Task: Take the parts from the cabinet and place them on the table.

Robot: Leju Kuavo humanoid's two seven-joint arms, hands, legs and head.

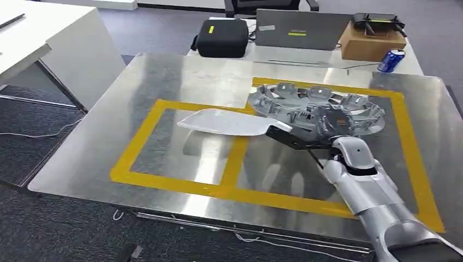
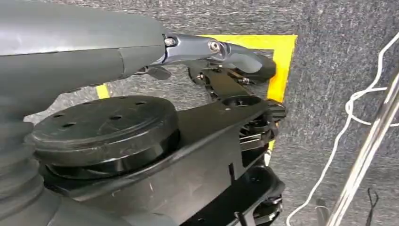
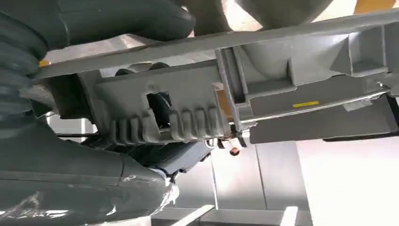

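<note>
Clearly the right hand (image 1: 306, 139) grips the grey wheel cover above the table's (image 1: 109, 147) right taped frame. Its far end hangs well inside the table edges, beside the white panel (image 1: 319, 106). Left hand's (image 2: 226, 61) fingers curl, holding nothing.

Glossy steel table (image 1: 164, 82), matt grey plastic part (image 1: 224, 123)

Silver right arm (image 1: 377, 202) coming in from below: smooth metallic shells, rounded at the wrist, with a dark band between the segments and a small dark dot on the wrist shell. The right robot hand (image 1: 306, 136) is black and angular, thin dark links showing. Up close from the right wrist, a grey ribbed cover (image 3: 19, 52) and a thick grey thumb (image 3: 113, 19), glossy. Over at the left wrist, the left robot hand (image 2: 226, 94) shows a grey finger with two silver screws (image 2: 215, 45), black plates and a round black disc (image 2: 103, 122) drilled with small holes.
</note>
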